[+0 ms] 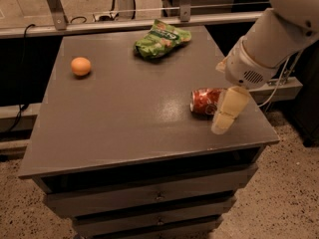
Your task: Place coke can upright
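The grey drawer table (124, 128) holds everything. The white arm (279, 34) reaches in from 2 o'clock. Its gripper (223, 103) hangs spread and empty at the 3 o'clock end of the coke can (203, 101). The can lies on its side at the tabletop's 4 o'clock, near the edge, with its long axis running 9 to 3 o'clock. Which end bears the tab is unclear. It is probably light, thin-walled, slick and apt to roll, so grip it gently across mid-body. The green snack bag (160, 38) sits at 12 o'clock, the orange fruit (80, 66) at 10.
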{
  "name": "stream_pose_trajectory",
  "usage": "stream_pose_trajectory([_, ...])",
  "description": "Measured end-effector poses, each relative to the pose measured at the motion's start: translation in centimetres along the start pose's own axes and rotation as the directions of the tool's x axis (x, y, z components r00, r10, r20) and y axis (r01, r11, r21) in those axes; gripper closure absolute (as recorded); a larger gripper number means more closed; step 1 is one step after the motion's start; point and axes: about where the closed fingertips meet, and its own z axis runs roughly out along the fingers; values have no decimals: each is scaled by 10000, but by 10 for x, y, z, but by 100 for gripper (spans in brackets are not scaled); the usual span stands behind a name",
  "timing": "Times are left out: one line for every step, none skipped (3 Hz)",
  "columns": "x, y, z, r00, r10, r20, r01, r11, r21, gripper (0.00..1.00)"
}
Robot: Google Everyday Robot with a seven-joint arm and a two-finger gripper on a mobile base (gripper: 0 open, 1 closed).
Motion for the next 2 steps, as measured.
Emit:
stream_pose_trajectory([0, -8, 23, 9995, 239, 183, -235, 9995, -217, 0])
stream_pose_trajectory([-1, -16, 42, 9986, 424, 304, -411, 9983, -403, 0])
